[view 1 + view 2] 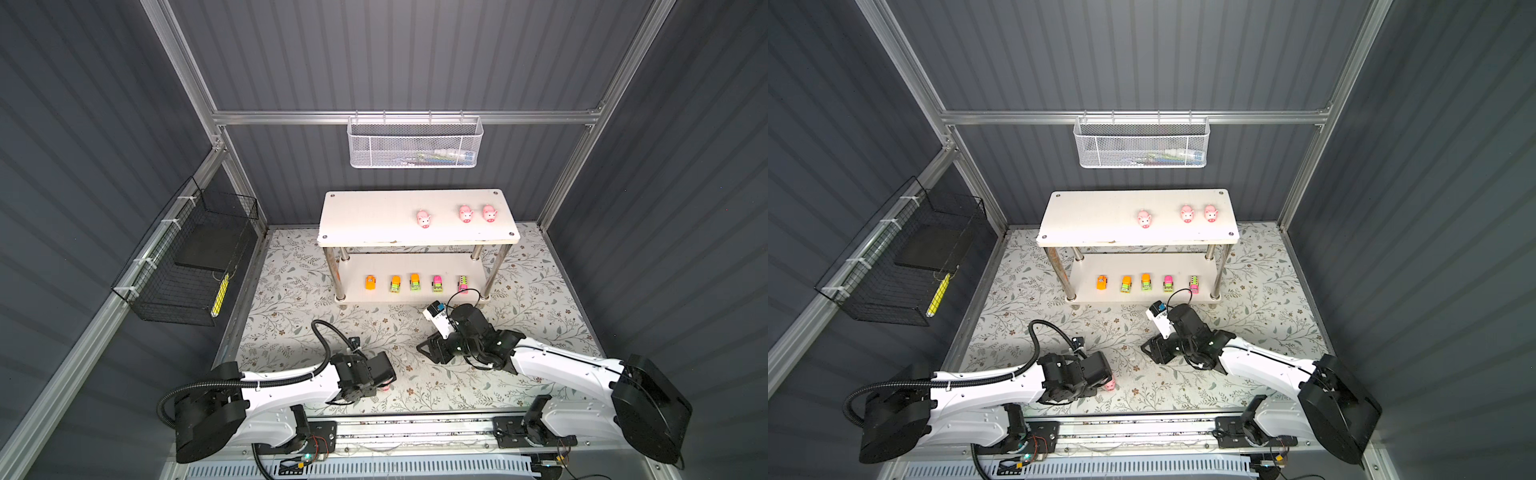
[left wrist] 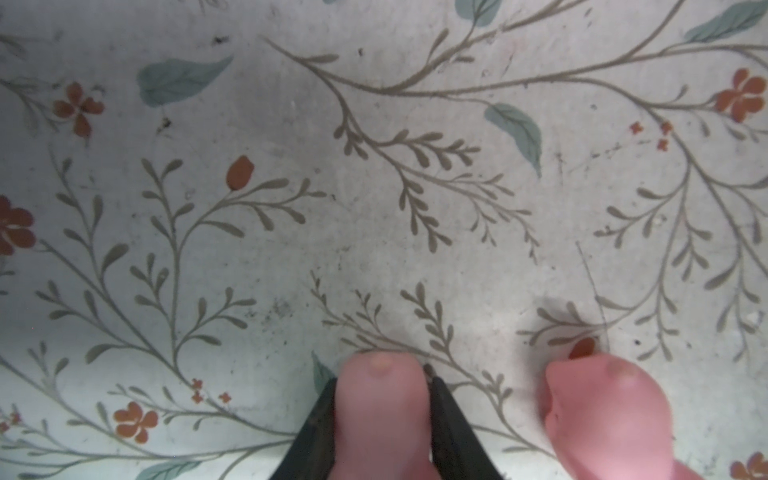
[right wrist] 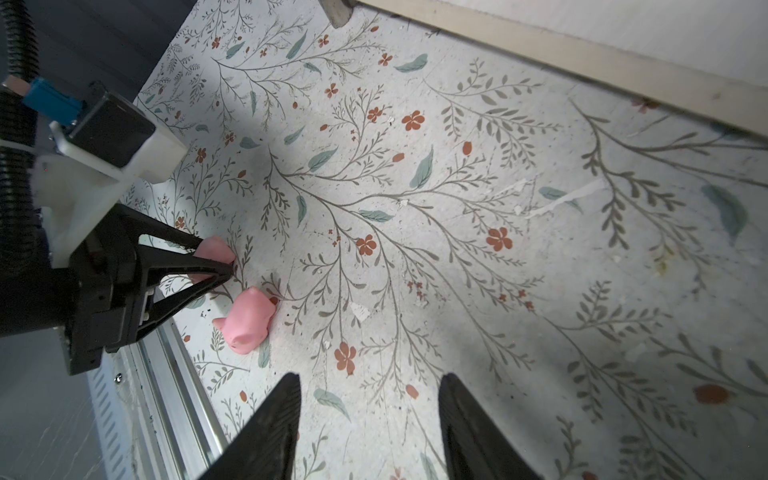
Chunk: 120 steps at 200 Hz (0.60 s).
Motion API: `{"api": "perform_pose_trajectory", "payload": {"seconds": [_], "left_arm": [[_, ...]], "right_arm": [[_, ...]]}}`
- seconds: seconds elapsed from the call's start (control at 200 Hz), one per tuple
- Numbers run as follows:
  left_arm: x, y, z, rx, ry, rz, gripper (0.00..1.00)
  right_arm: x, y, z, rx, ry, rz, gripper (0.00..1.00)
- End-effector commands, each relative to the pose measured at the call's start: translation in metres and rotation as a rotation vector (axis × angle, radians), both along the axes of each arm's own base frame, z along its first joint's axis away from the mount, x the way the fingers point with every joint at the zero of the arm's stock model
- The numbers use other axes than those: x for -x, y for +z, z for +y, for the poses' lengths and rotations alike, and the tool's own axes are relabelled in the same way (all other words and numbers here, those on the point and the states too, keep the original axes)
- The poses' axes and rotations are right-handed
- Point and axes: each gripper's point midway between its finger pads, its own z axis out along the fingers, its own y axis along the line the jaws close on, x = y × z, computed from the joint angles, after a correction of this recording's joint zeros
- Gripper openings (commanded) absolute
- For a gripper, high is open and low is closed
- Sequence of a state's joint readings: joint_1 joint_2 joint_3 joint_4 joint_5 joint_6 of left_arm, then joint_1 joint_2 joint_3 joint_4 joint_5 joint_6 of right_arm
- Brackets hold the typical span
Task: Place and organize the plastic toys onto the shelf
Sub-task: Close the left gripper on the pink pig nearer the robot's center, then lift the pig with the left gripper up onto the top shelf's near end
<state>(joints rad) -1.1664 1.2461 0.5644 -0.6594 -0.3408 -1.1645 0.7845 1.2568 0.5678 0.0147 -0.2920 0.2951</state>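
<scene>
Black fingers (image 2: 320, 419) of my left gripper (image 2: 382, 378) are shut on a pink pig (image 2: 380, 411) that rests on the floral floor. A second pig (image 2: 606, 415) lies loose right beside it. The right wrist view shows the same grip (image 3: 216, 259) and the loose pig (image 3: 249, 320). My right gripper (image 3: 370, 378) hangs open and empty over the floor, in front of the shelf (image 1: 374, 220). Three pigs (image 1: 466, 214) stand on the shelf's top board. Several vehicles (image 1: 415, 281) stand in a row on its lower board.
A white mesh basket (image 1: 415, 143) hangs on the back wall. A black wire basket (image 1: 187, 257) hangs on the left wall. The metal rail (image 1: 415, 428) runs along the front edge, close to the pigs. Chrome legs (image 1: 338, 274) stand at the shelf's corners.
</scene>
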Motion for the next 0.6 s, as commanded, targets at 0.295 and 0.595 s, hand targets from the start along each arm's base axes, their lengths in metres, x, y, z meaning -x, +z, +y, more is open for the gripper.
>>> {"api": "perform_pose_trajectory", "payload": {"seconds": [0.295, 0.595], "left_arm": [[-0.018, 0.083, 0.001, -0.058, -0.021, -0.086, 0.33], [-0.054, 0.203, -0.007, -0.046, -0.101, -0.126, 0.32]], "right_arm": [[-0.004, -0.001, 0.003, -0.009, 0.01, 0.011, 0.55], [-0.005, -0.004, 0.005, 0.006, 0.014, 0.029, 0.55]]}}
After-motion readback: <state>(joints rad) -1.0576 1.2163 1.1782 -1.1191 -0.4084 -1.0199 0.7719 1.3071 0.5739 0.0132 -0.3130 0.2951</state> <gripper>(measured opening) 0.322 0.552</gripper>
